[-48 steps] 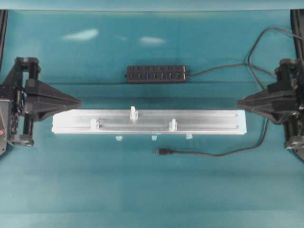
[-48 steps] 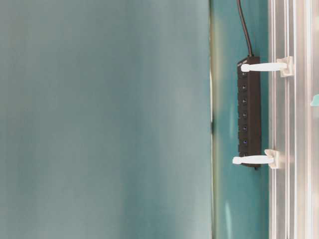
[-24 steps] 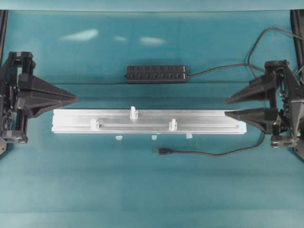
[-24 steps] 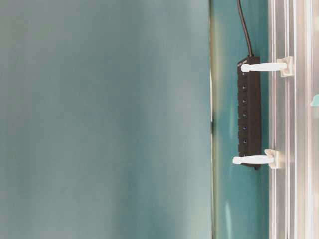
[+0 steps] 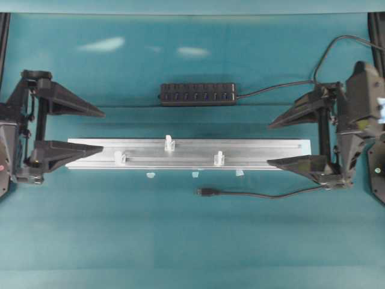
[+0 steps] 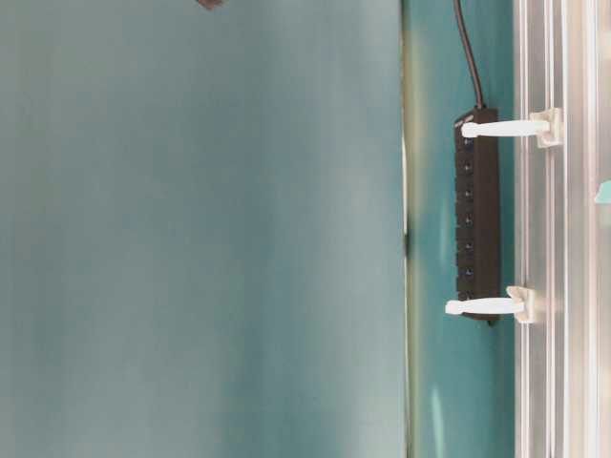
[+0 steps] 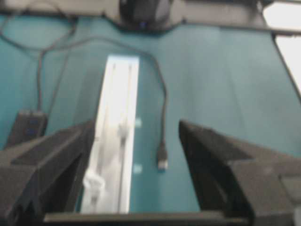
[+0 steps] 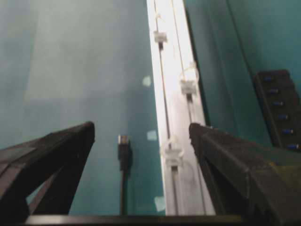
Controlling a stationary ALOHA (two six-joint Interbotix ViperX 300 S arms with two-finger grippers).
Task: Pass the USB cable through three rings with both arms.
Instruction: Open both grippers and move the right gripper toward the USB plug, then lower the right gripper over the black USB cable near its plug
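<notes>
Jaws gape empty on left gripper (image 5: pixel 99 130) and right gripper (image 5: pixel 271 144), at the rail's (image 5: pixel 264 150) ends; USB cable (image 5: pixel 252 194) lies on the desk (image 5: pixel 180 241) beside its front edge, outside the three rings (image 5: pixel 170 143).

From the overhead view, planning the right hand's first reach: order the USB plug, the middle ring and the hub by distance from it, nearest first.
From the right hand:
1. USB plug, below the rail.
2. Hub, above the rail; close to the plug's distance.
3. Middle ring, on the rail.
</notes>
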